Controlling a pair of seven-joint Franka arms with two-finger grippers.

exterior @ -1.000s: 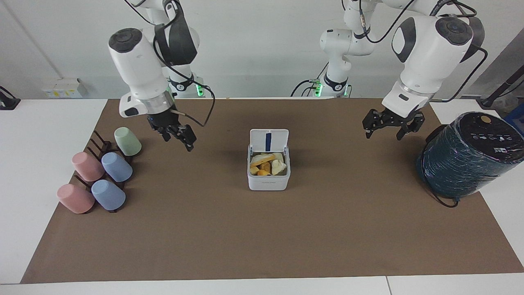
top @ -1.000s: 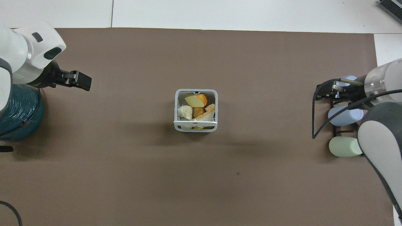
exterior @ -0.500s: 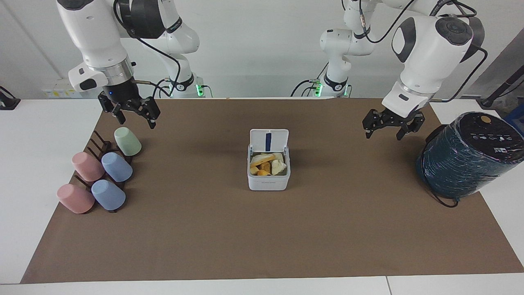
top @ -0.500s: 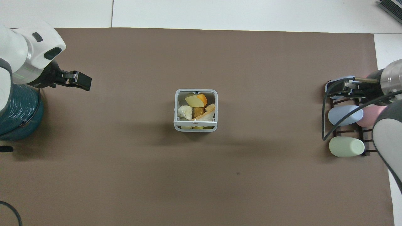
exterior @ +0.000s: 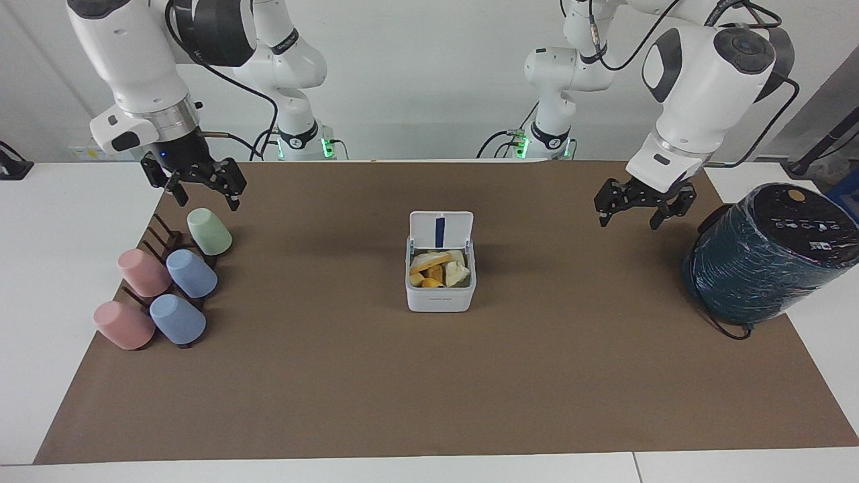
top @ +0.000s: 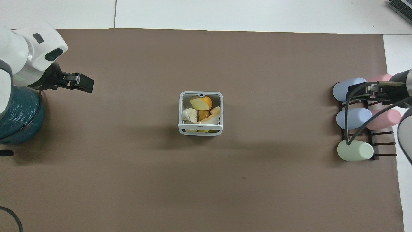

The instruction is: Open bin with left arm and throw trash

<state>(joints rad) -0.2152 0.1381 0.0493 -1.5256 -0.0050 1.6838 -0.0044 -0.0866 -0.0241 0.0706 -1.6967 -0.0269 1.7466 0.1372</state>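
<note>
The white bin (exterior: 439, 298) stands in the middle of the brown mat with its lid (exterior: 441, 230) hinged upright, blue strip showing. Inside lies the trash: a yellow-orange piece (top: 201, 103), a pale beige wedge (top: 210, 119) and a white chunk (top: 189, 115), packed together. My left gripper (exterior: 629, 219) hangs open and empty above the mat between the bin and the teal cylinder; it also shows in the overhead view (top: 84, 83). My right gripper (exterior: 207, 200) is open and empty, raised over the cup rack, and also shows in the overhead view (top: 355, 91).
A large dark teal cylinder (exterior: 765, 255) lies at the left arm's end of the mat. A dark rack with several pastel cups (exterior: 168, 282) sits at the right arm's end. The brown mat (exterior: 429, 389) covers most of the white table.
My right gripper has risen a little and moved slightly further toward the right arm's end, now over the cup rack. The left arm, bin and trash have not moved.
</note>
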